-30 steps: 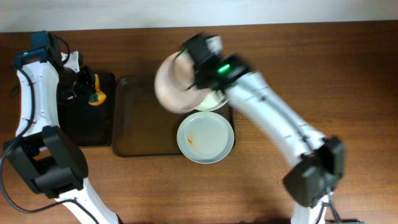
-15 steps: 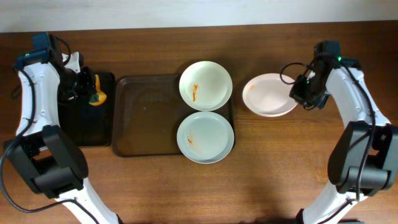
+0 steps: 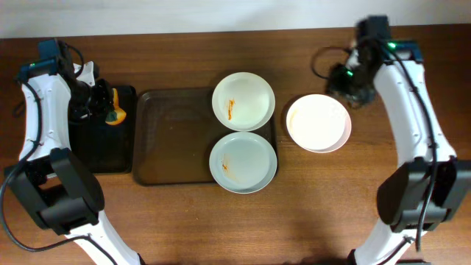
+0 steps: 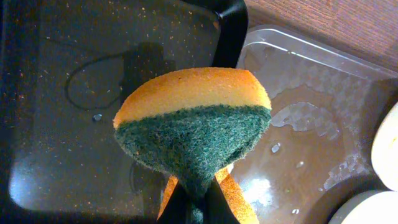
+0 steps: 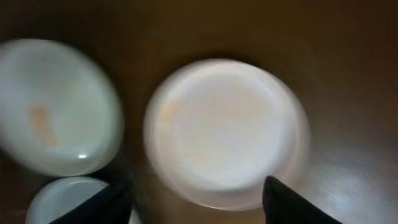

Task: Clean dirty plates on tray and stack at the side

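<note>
A: Whereabouts, plate by plate?

B: Counting 3. Got the smeared plate (image 3: 243,101) at the far right of the tray (image 3: 173,140), hanging out past its far edge. Got the bluish plate (image 3: 243,163) directly in front of it, rim to rim, touching or not hard to tell; overlapping the tray's near right corner and reaching out over the desk (image 3: 221,221). Found the third plate (image 3: 318,123) flat on bare desk, right of the tray and apart from both others.

A: And the fingers?

B: Seeing the right fingers (image 3: 344,82) spread wide, released, gripping nothing, hanging above the third plate's far right rim; blurred in the wrist view. Seeing the left fingers (image 4: 194,205) clenched on the sponge (image 4: 193,124), orange with a green scrub face, held over the black tray (image 3: 96,147).

A: Room to move?

B: Bare tray across the whole left part. Open desk right of the third plate and along the near edge.
</note>
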Available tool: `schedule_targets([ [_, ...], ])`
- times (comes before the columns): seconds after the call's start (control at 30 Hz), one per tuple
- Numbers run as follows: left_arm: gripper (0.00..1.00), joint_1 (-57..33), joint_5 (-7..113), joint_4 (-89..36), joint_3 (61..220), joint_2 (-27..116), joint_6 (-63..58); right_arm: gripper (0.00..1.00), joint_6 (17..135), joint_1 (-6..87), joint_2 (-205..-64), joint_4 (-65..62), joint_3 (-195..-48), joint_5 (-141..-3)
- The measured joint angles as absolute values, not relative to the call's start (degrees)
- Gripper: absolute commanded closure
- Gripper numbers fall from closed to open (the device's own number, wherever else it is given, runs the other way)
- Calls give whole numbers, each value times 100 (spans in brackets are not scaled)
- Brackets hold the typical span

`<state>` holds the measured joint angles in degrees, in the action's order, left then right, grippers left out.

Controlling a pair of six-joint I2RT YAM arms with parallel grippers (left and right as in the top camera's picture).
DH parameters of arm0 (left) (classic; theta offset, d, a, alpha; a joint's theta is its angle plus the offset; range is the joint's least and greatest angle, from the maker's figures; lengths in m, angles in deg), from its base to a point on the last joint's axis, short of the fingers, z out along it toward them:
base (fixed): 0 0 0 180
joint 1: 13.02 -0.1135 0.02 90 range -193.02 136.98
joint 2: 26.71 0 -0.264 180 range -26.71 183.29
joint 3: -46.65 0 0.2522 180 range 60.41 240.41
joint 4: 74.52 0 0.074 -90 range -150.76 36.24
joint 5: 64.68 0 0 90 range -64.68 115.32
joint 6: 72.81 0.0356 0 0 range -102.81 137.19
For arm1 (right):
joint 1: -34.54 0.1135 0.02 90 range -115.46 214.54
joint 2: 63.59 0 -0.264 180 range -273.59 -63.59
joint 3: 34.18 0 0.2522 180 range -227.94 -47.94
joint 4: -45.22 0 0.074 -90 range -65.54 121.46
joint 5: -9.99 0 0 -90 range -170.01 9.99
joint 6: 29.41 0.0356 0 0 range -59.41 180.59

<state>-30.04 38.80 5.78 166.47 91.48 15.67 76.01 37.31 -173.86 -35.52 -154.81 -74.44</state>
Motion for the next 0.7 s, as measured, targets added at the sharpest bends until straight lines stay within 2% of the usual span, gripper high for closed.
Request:
schedule_targets([
  [0.1, 99, -3004, 3880, 578, 16647, 9148, 1567, 12, 7505, 4594, -17365, -3150, -15588, -7320],
  [0.17, 99, -3004, 3880, 578, 16647, 9148, 1567, 1, 7492, 5053, -17367, -3058, -15588, -7294],
  [0.27, 99, -3004, 3880, 578, 16647, 9148, 1567, 2, 7477, 5337, -17408, -3045, -15588, -7326],
  [0.7, 99, -3004, 3880, 689, 16647, 9148, 1569, 2, 7472, 5346, -17539, -3067, -15586, -7348],
])
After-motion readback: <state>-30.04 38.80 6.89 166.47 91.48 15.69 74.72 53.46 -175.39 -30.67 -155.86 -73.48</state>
